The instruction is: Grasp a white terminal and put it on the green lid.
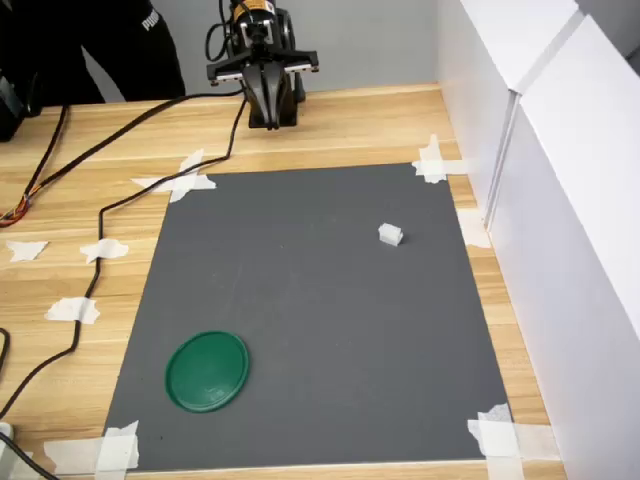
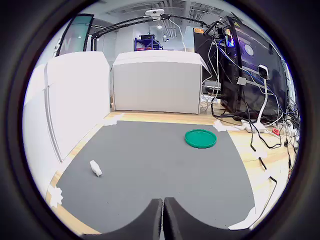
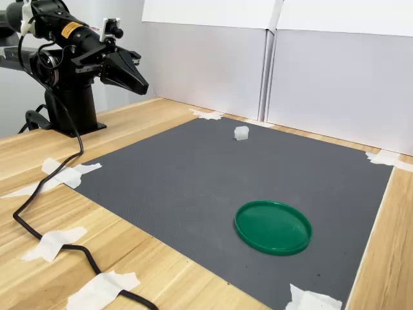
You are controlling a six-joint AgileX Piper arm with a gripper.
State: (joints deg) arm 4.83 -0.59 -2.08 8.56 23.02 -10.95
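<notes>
A tiny white terminal sits on the dark grey mat, toward the first exterior view's right. The round green lid lies flat on the mat near the first exterior view's lower left, with nothing on it. My gripper hangs at the far edge of the table, off the mat and well away from both objects. Its black fingers meet with nothing between them.
The grey mat is taped at its corners onto a wooden table. White panels wall in the first exterior view's right side. Black cables trail across the wood on the first exterior view's left, with loose tape scraps nearby.
</notes>
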